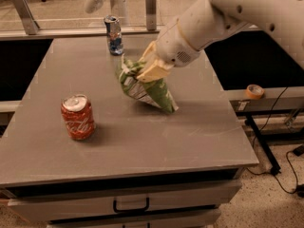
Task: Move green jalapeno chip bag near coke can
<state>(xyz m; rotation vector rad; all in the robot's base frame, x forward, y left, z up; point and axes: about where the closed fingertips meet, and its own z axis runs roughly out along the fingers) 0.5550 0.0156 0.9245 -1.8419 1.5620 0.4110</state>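
The green jalapeno chip bag (148, 93) is a wrinkly green foil bag with white print, held tilted over the middle of the grey table, its lower corner near the surface. My gripper (145, 69) is shut on the bag's top edge, its white arm reaching in from the upper right. The coke can (77, 117) is short and red with white script and a silver top. It stands upright at the table's left front, about a bag's width left of the bag.
A tall slim blue-and-silver can (113, 34) stands at the table's back edge. The grey table (142, 146) has a drawer handle (130, 206) at the front. A roll of tape (255, 90) lies on a ledge at right.
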